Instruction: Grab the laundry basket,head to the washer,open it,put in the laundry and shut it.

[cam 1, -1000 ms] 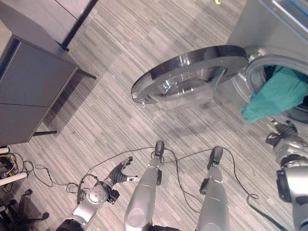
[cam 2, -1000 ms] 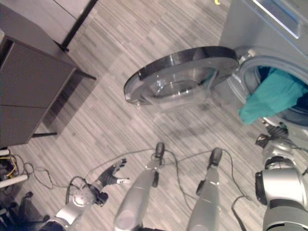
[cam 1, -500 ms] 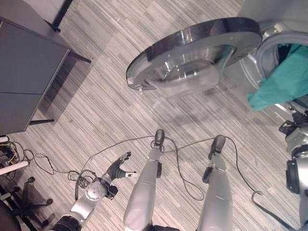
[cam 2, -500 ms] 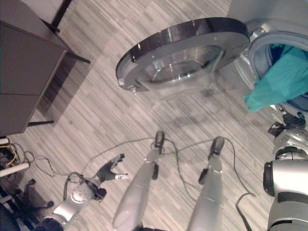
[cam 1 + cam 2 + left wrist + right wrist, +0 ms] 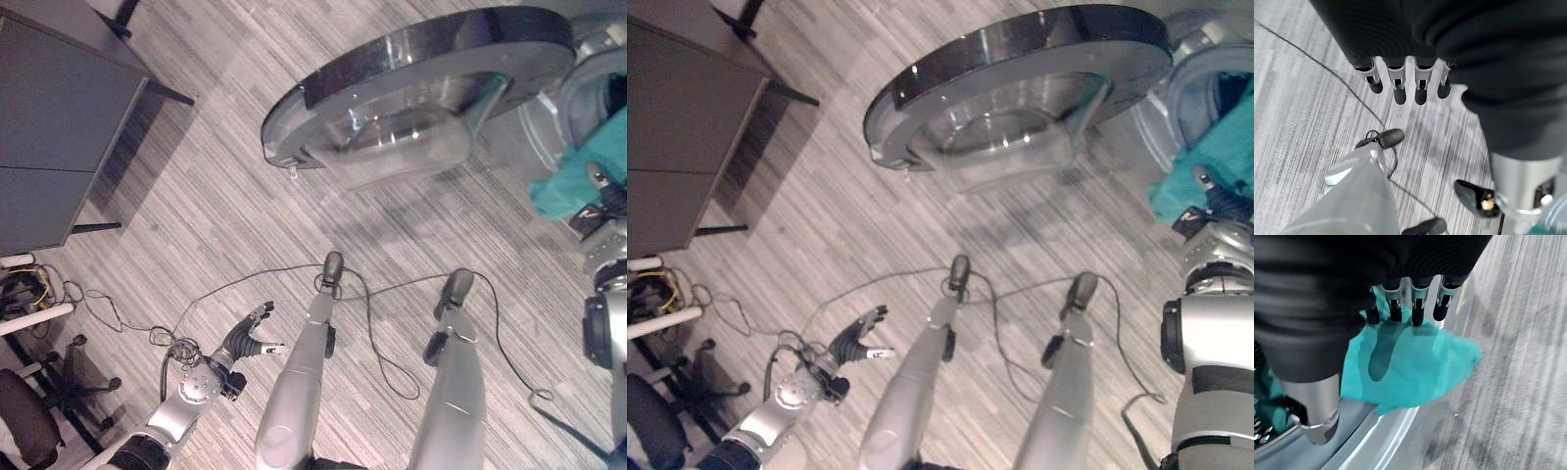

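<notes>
no readable text, label or number anywhere (washer and its door included).

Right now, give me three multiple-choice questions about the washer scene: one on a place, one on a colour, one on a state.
1. Where does the cloth lie?
A. on the floor
B. hanging over the washer opening's rim
C. on the cabinet

2. What colour is the cloth?
A. teal
B. red
C. white

3. How is the washer door?
A. shut
B. swung open
C. removed

Answers:
1 B, it drapes over the drum's edge by the right hand.
2 A, it shows teal in the head and right wrist views.
3 B, the round glass door stands out over the floor.
</notes>
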`<state>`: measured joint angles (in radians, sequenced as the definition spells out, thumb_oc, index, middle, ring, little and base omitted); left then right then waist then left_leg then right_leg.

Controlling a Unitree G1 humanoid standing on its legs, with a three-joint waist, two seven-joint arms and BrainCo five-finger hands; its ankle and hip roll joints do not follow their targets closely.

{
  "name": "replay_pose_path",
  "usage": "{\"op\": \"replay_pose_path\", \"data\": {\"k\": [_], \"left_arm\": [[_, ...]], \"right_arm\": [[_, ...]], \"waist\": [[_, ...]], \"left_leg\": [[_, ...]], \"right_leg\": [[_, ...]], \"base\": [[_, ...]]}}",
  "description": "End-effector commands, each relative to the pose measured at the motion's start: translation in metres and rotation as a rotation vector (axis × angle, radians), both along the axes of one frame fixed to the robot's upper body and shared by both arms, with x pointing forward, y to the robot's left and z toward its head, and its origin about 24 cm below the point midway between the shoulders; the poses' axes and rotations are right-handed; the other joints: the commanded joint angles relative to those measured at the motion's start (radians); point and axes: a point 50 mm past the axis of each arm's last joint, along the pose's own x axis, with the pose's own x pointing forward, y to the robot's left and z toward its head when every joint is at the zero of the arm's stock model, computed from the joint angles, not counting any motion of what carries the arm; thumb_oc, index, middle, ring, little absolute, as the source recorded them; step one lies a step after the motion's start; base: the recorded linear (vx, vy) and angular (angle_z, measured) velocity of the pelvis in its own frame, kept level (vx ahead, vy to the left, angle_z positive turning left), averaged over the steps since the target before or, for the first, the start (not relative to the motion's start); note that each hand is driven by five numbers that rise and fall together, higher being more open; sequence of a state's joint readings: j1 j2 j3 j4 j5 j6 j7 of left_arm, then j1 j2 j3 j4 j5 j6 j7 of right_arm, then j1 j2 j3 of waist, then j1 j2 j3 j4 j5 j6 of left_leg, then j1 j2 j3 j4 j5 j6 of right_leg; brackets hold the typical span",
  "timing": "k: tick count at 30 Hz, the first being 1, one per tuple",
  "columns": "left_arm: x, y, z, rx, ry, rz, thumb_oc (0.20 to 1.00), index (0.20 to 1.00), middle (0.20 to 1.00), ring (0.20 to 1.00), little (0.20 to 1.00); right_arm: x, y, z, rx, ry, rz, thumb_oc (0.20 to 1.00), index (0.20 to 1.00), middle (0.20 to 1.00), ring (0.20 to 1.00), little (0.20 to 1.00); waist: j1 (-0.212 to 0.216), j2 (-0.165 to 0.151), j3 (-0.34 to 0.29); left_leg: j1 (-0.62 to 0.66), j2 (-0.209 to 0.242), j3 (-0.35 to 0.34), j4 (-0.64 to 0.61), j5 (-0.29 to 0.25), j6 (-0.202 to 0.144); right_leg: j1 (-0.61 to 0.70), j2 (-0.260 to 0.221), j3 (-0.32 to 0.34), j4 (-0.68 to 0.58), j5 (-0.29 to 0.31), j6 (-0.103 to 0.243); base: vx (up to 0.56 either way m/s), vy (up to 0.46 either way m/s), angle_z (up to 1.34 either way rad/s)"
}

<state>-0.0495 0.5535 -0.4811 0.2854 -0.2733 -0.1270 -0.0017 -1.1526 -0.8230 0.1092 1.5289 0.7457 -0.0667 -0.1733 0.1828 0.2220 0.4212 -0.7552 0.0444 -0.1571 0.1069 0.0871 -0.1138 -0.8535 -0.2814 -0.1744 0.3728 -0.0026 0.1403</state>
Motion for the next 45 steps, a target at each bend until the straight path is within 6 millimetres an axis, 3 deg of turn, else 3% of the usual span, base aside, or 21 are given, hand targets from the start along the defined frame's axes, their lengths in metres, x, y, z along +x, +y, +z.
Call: {"op": "replay_pose_path", "data": {"k": [1,2,3,4,5,7,8,11,13,15,24,28,29,30,33,35,38,39,40,43,45], "left_arm": [[-0.008,0.003,-0.003,0.014,0.009,-0.006,1.0,1.0,1.0,1.0,1.0],[-0.008,0.004,-0.002,0.015,0.007,-0.002,1.0,1.0,1.0,1.0,1.0],[-0.008,0.004,-0.002,0.014,0.004,-0.001,1.0,1.0,1.0,1.0,1.0],[-0.008,0.004,-0.002,0.013,0.004,-0.001,1.0,1.0,1.0,1.0,1.0],[-0.007,0.004,-0.001,0.005,0.001,0.003,1.0,1.0,1.0,1.0,1.0],[-0.007,0.004,-0.001,0.004,0.001,0.003,1.0,1.0,1.0,1.0,1.0],[-0.007,0.002,0.001,-0.009,-0.004,0.004,1.0,1.0,1.0,1.0,1.0],[-0.006,0.002,0.002,-0.015,-0.009,0.007,1.0,1.0,1.0,1.0,1.0],[-0.005,0.004,0.003,-0.013,-0.017,0.012,1.0,1.0,1.0,1.0,1.0],[-0.005,0.004,0.004,-0.013,-0.019,0.016,1.0,1.0,1.0,1.0,1.0],[-0.006,0.019,0.007,0.004,-0.025,0.069,1.0,1.0,1.0,1.0,1.0],[0.0,0.028,0.012,0.015,-0.05,0.119,1.0,1.0,1.0,1.0,1.0],[-0.001,0.028,0.012,0.016,-0.05,0.122,1.0,1.0,1.0,1.0,1.0],[0.0,0.028,0.012,0.015,-0.05,0.122,1.0,1.0,1.0,1.0,1.0],[-0.008,0.032,0.008,0.038,-0.037,0.117,1.0,1.0,1.0,1.0,1.0],[-0.009,0.031,0.008,0.031,-0.039,0.116,1.0,1.0,1.0,1.0,1.0],[-0.006,0.031,0.012,0.029,-0.058,0.112,1.0,1.0,1.0,1.0,1.0],[-0.003,0.03,0.014,0.025,-0.066,0.117,1.0,1.0,1.0,1.0,1.0],[-0.002,0.029,0.014,0.021,-0.068,0.12,1.0,1.0,1.0,1.0,1.0],[-0.002,0.024,0.014,0.003,-0.065,0.112,1.0,1.0,1.0,1.0,1.0],[-0.003,0.026,0.013,0.008,-0.061,0.113,1.0,1.0,1.0,1.0,1.0]], "right_arm": [[-0.019,-0.024,0.011,-0.081,-0.016,-0.082,1.0,1.0,1.0,1.0,1.0],[-0.022,-0.029,0.019,-0.081,-0.041,-0.103,0.818,0.818,0.818,0.818,0.818],[-0.023,-0.03,0.024,-0.08,-0.054,-0.11,0.74,0.74,0.74,0.74,0.74],[-0.023,-0.03,0.024,-0.08,-0.054,-0.11,0.74,0.74,0.74,0.74,0.74],[-0.026,-0.034,0.03,-0.076,-0.079,-0.125,0.598,0.598,0.598,0.598,0.598],[-0.026,-0.034,0.03,-0.076,-0.08,-0.125,0.586,0.586,0.586,0.586,0.586],[-0.025,-0.033,0.032,-0.069,-0.092,-0.124,0.482,0.482,0.482,0.482,0.482],[-0.025,-0.033,0.032,-0.06,-0.102,-0.129,0.416,0.416,0.416,0.416,0.416],[-0.024,-0.032,0.034,-0.043,-0.126,-0.136,0.25,0.25,0.25,0.25,0.25],[-0.024,-0.032,0.035,-0.035,-0.135,-0.14,0.2,0.2,0.2,0.2,0.2],[-0.031,-0.039,0.071,-0.02,-0.302,-0.202,0.2,0.2,0.2,0.2,0.2],[-0.057,-0.036,0.174,-0.1,-0.731,-0.284,0.2,0.2,0.2,0.2,0.2],[-0.066,-0.034,0.191,-0.138,-0.784,-0.305,0.2,0.2,0.2,0.2,0.2],[-0.066,-0.034,0.192,-0.139,-0.785,-0.305,0.2,0.2,0.2,0.2,0.2],[-0.108,-0.032,0.244,-0.258,-0.971,-0.408,0.2,0.2,0.2,0.2,0.2],[-0.106,-0.029,0.245,-0.264,-0.98,-0.402,0.2,0.2,0.2,0.2,0.2],[-0.075,-0.035,0.201,-0.18,-0.806,-0.374,0.206,0.206,0.206,0.206,0.206],[-0.056,-0.039,0.164,-0.052,-0.687,-0.326,0.909,0.909,0.909,0.909,0.909],[-0.047,-0.037,0.15,0.01,-0.663,-0.296,1.0,1.0,1.0,1.0,1.0],[-0.024,-0.027,0.103,0.067,-0.514,-0.234,1.0,1.0,1.0,1.0,1.0],[-0.024,-0.027,0.1,0.07,-0.511,-0.234,1.0,1.0,1.0,1.0,1.0]], "waist": [[0.005,0.025,-0.041],[0.009,0.027,-0.042],[0.013,0.027,-0.045],[0.013,0.027,-0.046],[0.016,0.026,-0.049],[0.017,0.026,-0.051],[0.02,0.026,-0.054],[0.022,0.025,-0.058],[0.022,0.023,-0.062],[0.021,0.022,-0.063],[0.005,-0.005,-0.077],[-0.021,-0.036,-0.076],[-0.024,-0.037,-0.077],[-0.025,-0.035,-0.075],[-0.021,-0.035,-0.096],[-0.022,-0.028,-0.096],[-0.016,-0.026,-0.093],[-0.015,-0.028,-0.087],[-0.016,-0.028,-0.083],[-0.015,-0.021,-0.069],[-0.015,-0.024,-0.072]], "left_leg": [[-0.017,0.089,-0.024,-0.037,0.027,-0.044],[-0.018,0.088,-0.026,-0.053,0.035,-0.045],[-0.02,0.089,-0.026,-0.068,0.044,-0.048],[-0.02,0.089,-0.026,-0.068,0.044,-0.048],[-0.02,0.09,-0.027,-0.095,0.053,-0.05],[-0.02,0.09,-0.026,-0.098,0.055,-0.051],[-0.021,0.091,-0.027,-0.113,0.063,-0.052],[-0.022,0.092,-0.026,-0.125,0.068,-0.054],[-0.023,0.093,-0.026,-0.133,0.072,-0.055],[-0.023,0.093,-0.025,-0.135,0.072,-0.055],[-0.006,0.1,-0.016,-0.13,0.064,-0.062],[0.005,0.106,-0.007,-0.109,0.069,-0.068],[0.007,0.106,-0.008,-0.109,0.068,-0.069],[0.007,0.107,-0.008,-0.109,0.068,-0.069],[0.006,0.108,-0.014,-0.126,0.075,-0.075],[0.004,0.108,-0.013,-0.127,0.076,-0.074],[-0.002,0.106,-0.009,-0.123,0.074,-0.071],[-0.006,0.108,-0.004,-0.124,0.075,-0.07],[-0.008,0.109,-0.002,-0.124,0.076,-0.07],[-0.013,0.11,0.002,-0.119,0.076,-0.069],[-0.012,0.11,0.002,-0.118,0.075,-0.069]], "right_leg": [[-0.044,-0.038,0.016,0.062,-0.072,0.06],[-0.053,-0.036,0.016,0.068,-0.076,0.06],[-0.064,-0.036,0.015,0.074,-0.081,0.06],[-0.064,-0.036,0.015,0.074,-0.081,0.06],[-0.077,-0.035,0.011,0.08,-0.085,0.062],[-0.08,-0.035,0.012,0.082,-0.086,0.062],[-0.089,-0.036,0.008,0.085,-0.088,0.062],[-0.094,-0.034,0.006,0.089,-0.091,0.062],[-0.098,-0.032,0.004,0.089,-0.092,0.061],[-0.099,-0.031,0.004,0.089,-0.092,0.06],[-0.066,-0.023,0.002,0.057,-0.08,0.059],[-0.033,-0.017,-0.005,0.006,-0.031,0.052],[-0.029,-0.018,-0.006,0.003,-0.03,0.053],[-0.028,-0.018,-0.006,0.002,-0.03,0.053],[-0.027,-0.025,-0.01,0.002,-0.033,0.057],[-0.033,-0.024,-0.009,0.005,-0.033,0.057],[-0.041,-0.02,-0.001,0.001,-0.026,0.056],[-0.045,-0.018,0.0,-0.004,-0.023,0.056],[-0.048,-0.016,0.003,-0.005,-0.022,0.056],[-0.051,-0.016,0.006,0.001,-0.024,0.055],[-0.049,-0.016,0.005,0.0,-0.024,0.055]], "base": [[0.01,-0.02,0.14],[0.02,-0.019,0.07],[0.02,-0.019,0.04],[0.03,-0.032,0.03],[0.0,0.0,0.0],[0.01,-0.01,0.02],[0.01,-0.019,0.04],[0.0,0.0,0.0],[0.0,0.0,0.0],[0.0,0.0,0.0],[0.0,0.0,0.0],[-0.07,0.016,-0.12],[-0.01,0.005,-0.12],[0.0,0.006,-0.12],[0.01,0.008,-0.08],[0.0,0.0,0.0],[0.0,0.0,0.0],[0.0,0.0,0.0],[0.0,0.0,0.0],[0.0,0.004,-0.03],[0.0,0.002,-0.03]]}}
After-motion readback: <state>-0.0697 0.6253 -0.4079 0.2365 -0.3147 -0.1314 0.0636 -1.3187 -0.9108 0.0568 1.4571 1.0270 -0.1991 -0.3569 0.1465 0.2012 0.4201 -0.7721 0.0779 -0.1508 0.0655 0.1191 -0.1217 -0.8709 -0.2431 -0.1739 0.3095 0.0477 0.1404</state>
